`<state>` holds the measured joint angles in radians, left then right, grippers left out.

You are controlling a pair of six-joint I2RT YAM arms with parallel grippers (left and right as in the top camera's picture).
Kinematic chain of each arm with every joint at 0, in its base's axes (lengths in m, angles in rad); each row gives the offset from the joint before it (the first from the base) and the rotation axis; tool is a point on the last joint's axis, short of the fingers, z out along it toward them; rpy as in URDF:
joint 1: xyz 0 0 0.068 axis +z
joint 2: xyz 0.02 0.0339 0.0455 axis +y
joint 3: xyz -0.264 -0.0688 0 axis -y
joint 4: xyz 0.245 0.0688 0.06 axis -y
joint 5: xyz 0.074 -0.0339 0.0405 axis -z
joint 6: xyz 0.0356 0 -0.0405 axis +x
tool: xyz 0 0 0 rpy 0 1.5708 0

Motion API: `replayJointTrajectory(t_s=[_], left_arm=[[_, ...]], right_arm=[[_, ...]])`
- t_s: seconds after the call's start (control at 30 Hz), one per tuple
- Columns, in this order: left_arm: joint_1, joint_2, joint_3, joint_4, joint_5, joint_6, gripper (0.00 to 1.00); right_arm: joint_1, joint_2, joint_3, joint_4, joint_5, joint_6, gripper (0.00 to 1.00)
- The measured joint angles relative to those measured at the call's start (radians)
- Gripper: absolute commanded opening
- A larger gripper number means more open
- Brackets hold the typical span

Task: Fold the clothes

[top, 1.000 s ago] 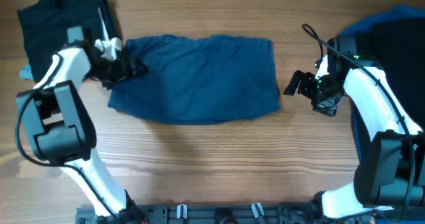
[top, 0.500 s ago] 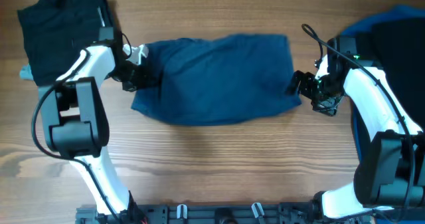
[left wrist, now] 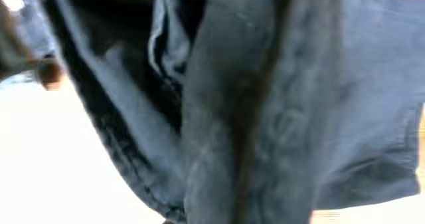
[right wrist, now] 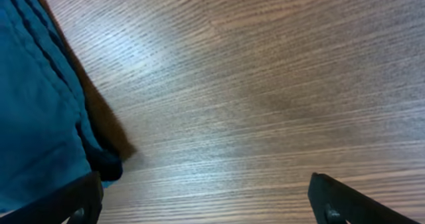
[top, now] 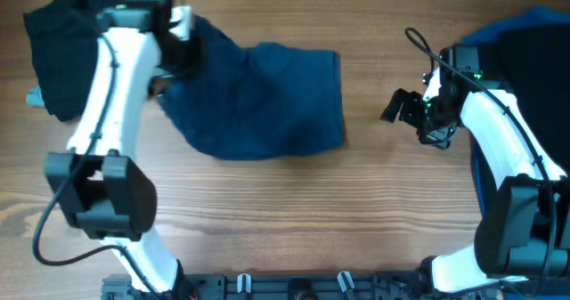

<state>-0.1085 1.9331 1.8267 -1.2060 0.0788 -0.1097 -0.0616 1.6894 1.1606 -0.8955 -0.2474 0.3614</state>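
Observation:
The navy shorts (top: 267, 95) lie left of the table's middle, their left end pulled up off the wood. My left gripper (top: 183, 44) is raised at that end and shut on the fabric. In the left wrist view the navy shorts (left wrist: 265, 104) hang in folds that fill the frame and hide the fingers. To the right, my right gripper (top: 396, 109) hovers open over bare wood, clear of the shorts' right edge. Its fingertips (right wrist: 73, 204) stand far apart in the right wrist view, where the right gripper (right wrist: 206, 207) holds nothing.
A black garment (top: 80, 42) lies at the back left with a scrap of light blue (top: 34, 95) beside it. Bright blue and black clothes (top: 525, 51) are piled at the right edge. Blue fabric (right wrist: 33, 104) shows at the left of the right wrist view.
My left gripper has shut on the shorts' left end, dragged them right, then lifted that end up and toward the back. The right arm has stayed put.

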Motion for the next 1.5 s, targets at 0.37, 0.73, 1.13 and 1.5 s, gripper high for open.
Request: replayJointTrajectory(t_s=[0.37,0.73,1.13,1.5], left_arm=[[-0.266,0.0,0.042,0.092,-0.042,-0.354,0.04],[-0.165,-0.004,0.2,-0.234,-0.229,-0.37,0.04],[-0.097,-0.005,0.233,-0.116,-0.28,-0.26,0.04],[-0.309,0.113,0.234,0.155,-0.253,-0.3,0.13]], right_arm=[[0.048,0.011,0.0,0.028,0.0,0.0,1.0],[0.1,0.08,0.0,0.051,0.0,0.0,1.0],[0.1,0.08,0.0,0.055,0.0,0.019,1.0],[0.1,0.08,0.0,0.05,-0.023,0.024,1.0]])
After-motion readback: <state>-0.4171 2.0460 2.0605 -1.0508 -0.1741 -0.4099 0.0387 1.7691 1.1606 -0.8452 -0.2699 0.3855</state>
